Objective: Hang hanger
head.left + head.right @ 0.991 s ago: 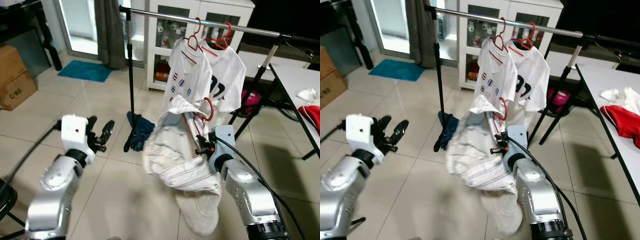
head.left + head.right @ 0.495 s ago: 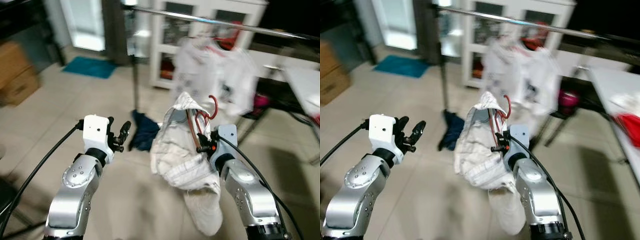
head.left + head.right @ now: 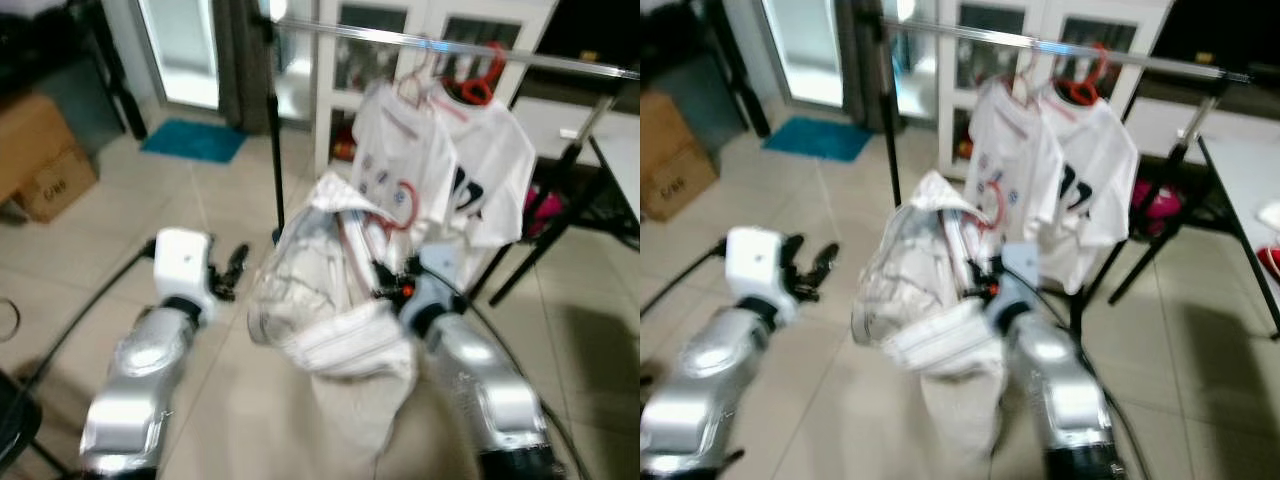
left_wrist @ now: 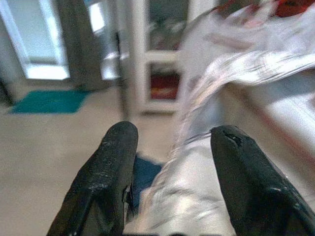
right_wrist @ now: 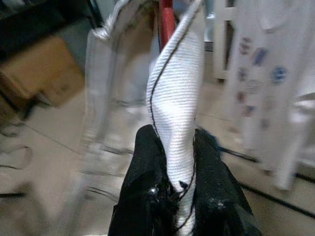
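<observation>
A: Across the top of the left eye view runs the rail (image 3: 560,62), and the red hanger (image 3: 405,205) sits at frame centre, well below it. Which tool has it?

B: The right tool (image 3: 392,285), just under the hook. It is pinched on the hanger with the white garment (image 3: 330,300) draped over it. The hook curls up at centre, and the rail lies above and beyond it, toward the upper part of the frame. That gap is what the next move turns on, I judge: the hook must rise and go forward before it can catch.

A: And the left tool (image 3: 232,270)?

B: Centre left, apart from the cloth, carrying nothing. The right arm is plainly the nearer one.

A: Does the right eye view add anything?

B: Same scene, blurred. The rail (image 3: 1140,55) crosses the upper frame left to right, with two hung shirts (image 3: 1060,170) at upper centre right. The hook (image 3: 992,203) is at centre, just in front of those shirts, so a free stretch of rail lies to their left.

A: Left wrist view?

B: Two black fingers (image 4: 110,182) spread wide, empty, with the garment (image 4: 211,147) passing beyond them on the right half of the frame.

A: Right wrist view?

B: Fingers (image 5: 147,191) narrow, clamped on a fold of ribbed white cloth (image 5: 174,113); a red bar of the hanger (image 5: 167,19) climbs straight up at top centre. So the hanger's stem runs upward from the tool.
</observation>
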Controlling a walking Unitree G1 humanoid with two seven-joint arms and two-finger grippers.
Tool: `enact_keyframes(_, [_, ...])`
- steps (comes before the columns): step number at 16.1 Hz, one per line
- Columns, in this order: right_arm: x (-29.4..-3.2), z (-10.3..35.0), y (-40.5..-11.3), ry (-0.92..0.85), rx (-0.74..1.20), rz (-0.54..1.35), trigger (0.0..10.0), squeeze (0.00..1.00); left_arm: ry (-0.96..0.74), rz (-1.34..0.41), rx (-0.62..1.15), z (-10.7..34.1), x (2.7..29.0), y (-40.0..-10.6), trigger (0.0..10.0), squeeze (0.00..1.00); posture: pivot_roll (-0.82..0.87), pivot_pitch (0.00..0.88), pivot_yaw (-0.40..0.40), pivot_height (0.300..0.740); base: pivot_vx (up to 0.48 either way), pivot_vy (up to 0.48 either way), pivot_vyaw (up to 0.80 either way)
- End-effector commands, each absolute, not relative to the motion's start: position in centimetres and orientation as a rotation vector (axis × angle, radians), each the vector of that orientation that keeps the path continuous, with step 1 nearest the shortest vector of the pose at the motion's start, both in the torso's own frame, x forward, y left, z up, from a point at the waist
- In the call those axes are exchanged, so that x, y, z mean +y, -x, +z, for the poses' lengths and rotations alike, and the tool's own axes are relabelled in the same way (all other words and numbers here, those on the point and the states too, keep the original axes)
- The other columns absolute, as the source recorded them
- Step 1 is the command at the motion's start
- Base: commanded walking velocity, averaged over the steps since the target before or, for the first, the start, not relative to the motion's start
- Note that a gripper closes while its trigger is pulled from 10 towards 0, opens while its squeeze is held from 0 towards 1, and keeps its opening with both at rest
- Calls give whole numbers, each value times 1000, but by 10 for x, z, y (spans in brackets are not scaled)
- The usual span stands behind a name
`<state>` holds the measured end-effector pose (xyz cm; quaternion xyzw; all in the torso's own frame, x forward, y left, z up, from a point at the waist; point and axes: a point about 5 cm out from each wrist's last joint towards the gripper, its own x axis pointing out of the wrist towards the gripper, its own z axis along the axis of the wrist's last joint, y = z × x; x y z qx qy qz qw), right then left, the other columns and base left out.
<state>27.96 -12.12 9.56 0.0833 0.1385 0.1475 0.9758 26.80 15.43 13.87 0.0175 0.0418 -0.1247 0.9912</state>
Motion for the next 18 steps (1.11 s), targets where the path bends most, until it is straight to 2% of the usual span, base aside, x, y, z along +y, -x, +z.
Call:
enact_keyframes(1, [-116,116,-286,-169,180,311,10000,0,-55,-223,101,136,163,-267,10000,0,-30,7,-18,740,345,0,0])
enact_keyframes(12, [-119,115,-287,-120,186,310,10000,0,-54,-237,103,135,161,-268,10000,0,-42,6,-18,740,349,0,0])
enact_keyframes(15, [-120,115,-288,-100,189,306,10000,0,-53,-240,103,135,160,-268,10000,0,-40,6,-19,740,349,0,800])
enact_keyframes(18, [-119,115,-289,-131,181,302,10000,0,-56,-241,104,135,161,-269,10000,0,-37,6,-17,740,349,0,0])
